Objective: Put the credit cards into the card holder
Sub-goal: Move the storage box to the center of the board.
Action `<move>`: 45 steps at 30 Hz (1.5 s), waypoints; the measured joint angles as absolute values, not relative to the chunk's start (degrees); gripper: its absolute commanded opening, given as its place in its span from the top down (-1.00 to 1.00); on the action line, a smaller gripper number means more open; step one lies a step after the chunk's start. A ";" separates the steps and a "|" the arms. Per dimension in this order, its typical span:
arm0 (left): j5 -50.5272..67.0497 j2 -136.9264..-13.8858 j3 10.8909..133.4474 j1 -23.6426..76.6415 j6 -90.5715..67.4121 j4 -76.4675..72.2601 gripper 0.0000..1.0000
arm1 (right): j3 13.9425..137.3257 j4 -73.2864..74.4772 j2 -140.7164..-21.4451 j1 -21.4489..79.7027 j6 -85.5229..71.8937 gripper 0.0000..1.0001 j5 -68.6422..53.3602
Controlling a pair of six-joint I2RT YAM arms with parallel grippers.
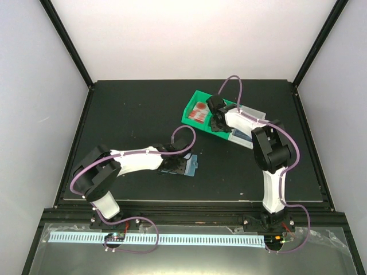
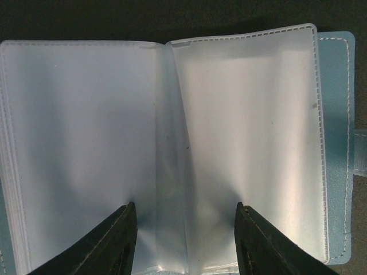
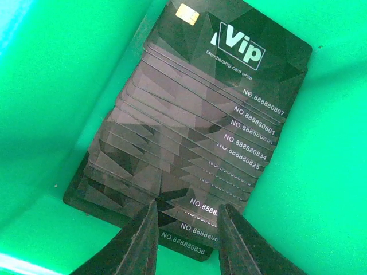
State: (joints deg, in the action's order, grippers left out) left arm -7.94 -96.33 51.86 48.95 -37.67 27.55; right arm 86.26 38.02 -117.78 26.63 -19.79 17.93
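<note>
Poising right gripper (image 3: 186,240), narrowly parted and empty, over credit cards (image 3: 195,114) fanned in the green bin (image 3: 57,86): picking step. Bracing card holder (image 2: 172,143) open on the table (image 1: 114,114) with left gripper (image 2: 186,240), half open, clasping nothing. Needs one card nipped alone next.

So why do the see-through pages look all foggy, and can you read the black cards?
Left wrist: the card holder's clear pockets catch light and look milky, darker along the middle crease. Right wrist: the dark cards are sharp enough to read "Vip", with pale sheen across them. Top external: even light, print too small to read.
</note>
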 measured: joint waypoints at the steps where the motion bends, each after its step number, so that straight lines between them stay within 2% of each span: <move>1: -7.94 -96.31 51.83 48.95 -37.50 27.42 0.04 | 85.60 37.91 -117.36 26.85 -19.81 0.35 17.78; 9: -7.94 -95.96 51.09 48.95 -36.42 26.24 0.05 | 80.07 39.48 -112.46 27.79 -20.49 0.27 7.18; 13: -7.92 -95.96 50.78 48.95 -36.01 25.43 0.06 | 79.90 40.82 -111.48 28.14 -21.12 0.26 -1.80; 18: -7.68 -96.40 50.48 48.95 -35.64 23.24 0.07 | 81.30 42.19 -111.02 28.84 -21.30 0.26 -7.46; 31: -7.38 -96.88 50.46 48.93 -35.07 21.98 0.08 | 95.02 44.82 -119.46 30.94 -14.37 0.22 -4.91; 36: -7.31 -96.88 50.46 48.90 -34.94 21.96 0.08 | 96.68 44.99 -120.27 31.48 -10.24 0.01 -1.98; 45: -7.29 -96.88 50.43 48.84 -35.33 21.78 0.11 | 99.66 45.80 -122.30 27.53 1.76 0.01 -0.60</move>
State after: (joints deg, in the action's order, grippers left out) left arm -7.29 -96.88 50.43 48.84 -35.33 21.78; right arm 99.66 45.80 -122.30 27.53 1.76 -0.60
